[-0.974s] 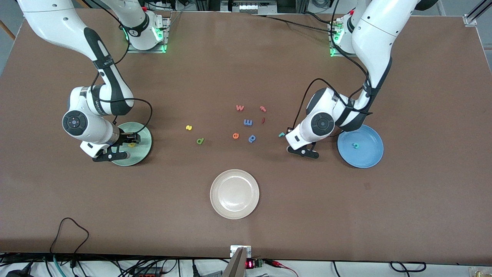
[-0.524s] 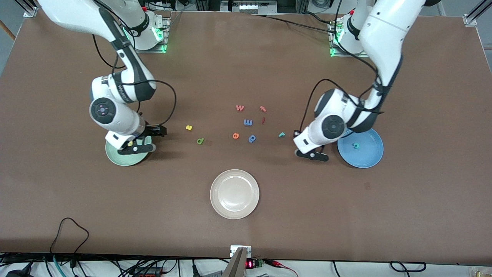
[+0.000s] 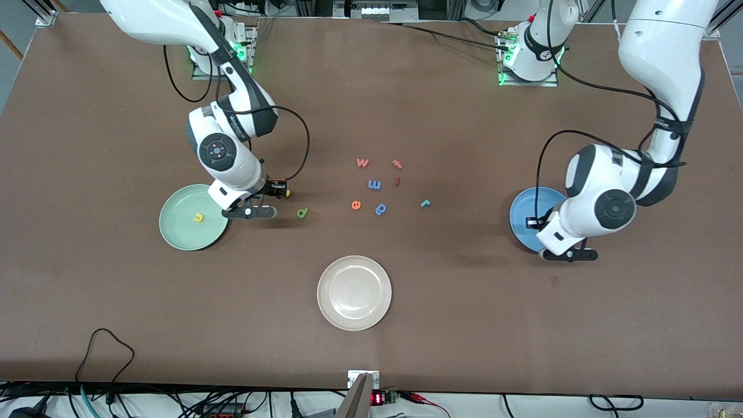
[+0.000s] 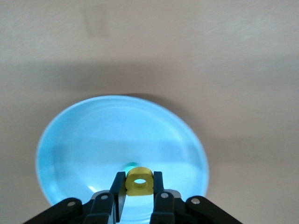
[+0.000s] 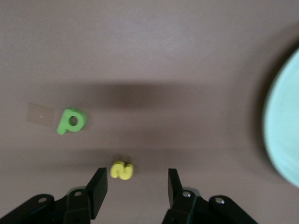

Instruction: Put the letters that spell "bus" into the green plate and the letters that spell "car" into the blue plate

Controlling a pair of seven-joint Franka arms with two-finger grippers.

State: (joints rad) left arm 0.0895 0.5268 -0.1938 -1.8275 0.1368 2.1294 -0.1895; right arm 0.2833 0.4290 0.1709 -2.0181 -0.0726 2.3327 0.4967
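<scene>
My left gripper (image 4: 139,179) is shut on the squarish yellow "a" (image 4: 139,185) and hangs over the blue plate (image 4: 84,140). A teal "c" (image 4: 132,164) peeks out from under the "a" in that plate. My right gripper (image 5: 136,177) is open and low over the table beside the green plate (image 3: 180,229). The yellow "s" (image 5: 122,170) lies just ahead of its fingertips, close to one finger. The green "b" (image 5: 71,120) lies a little past it. The yellow "u" (image 3: 198,218) rests in the green plate. The teal "r" (image 3: 425,203) lies loose on the table.
Stray letters lie mid-table: an orange "e" (image 3: 356,204), a blue "p" (image 3: 381,209), a blue "m" (image 3: 374,184), a red "w" (image 3: 362,162) and two small red ones (image 3: 397,164). A cream plate (image 3: 354,293) sits nearer the front camera.
The right arm left the green plate, where the "u" stays, and moved over to the "s". The left arm carried the "a" from beside the "r" to over the blue plate.
</scene>
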